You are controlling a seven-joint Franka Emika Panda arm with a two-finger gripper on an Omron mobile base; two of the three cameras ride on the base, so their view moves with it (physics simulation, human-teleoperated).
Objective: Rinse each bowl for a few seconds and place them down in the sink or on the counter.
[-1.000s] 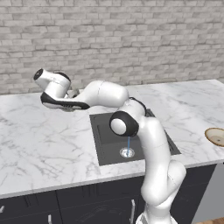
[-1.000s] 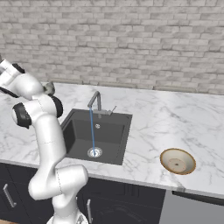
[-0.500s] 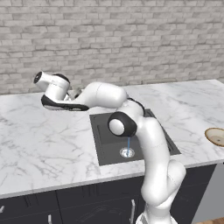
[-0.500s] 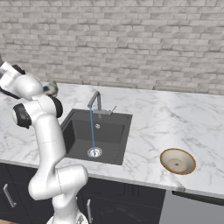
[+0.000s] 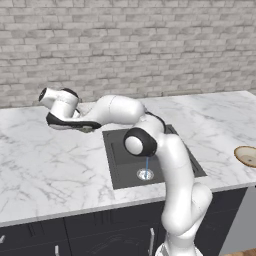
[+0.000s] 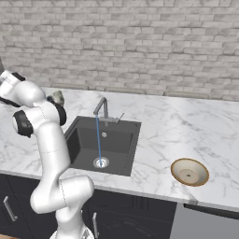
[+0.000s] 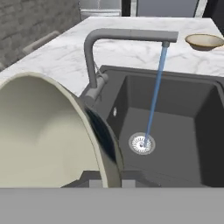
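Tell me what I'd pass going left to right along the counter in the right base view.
White robot arm → sink with the faucet running → bare marble counter → tan bowl.

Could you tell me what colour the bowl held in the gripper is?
Pale greenish-cream, glossy inside; the bowl shows best in the hand view.

Bright, flat, even light all over, typical clean render. No visible shadow under the arm on the counter [image 5: 45, 160], hardly any elsewhere. Glossy sheen inside the cream bowl [image 7: 39, 135], plus a dark reflective streak along its rim. Sink [image 6: 88, 140] basin reads dark but clear. No blur, no edge warping, just slightly soft, low-res textures on the brick wall [image 5: 150, 45].
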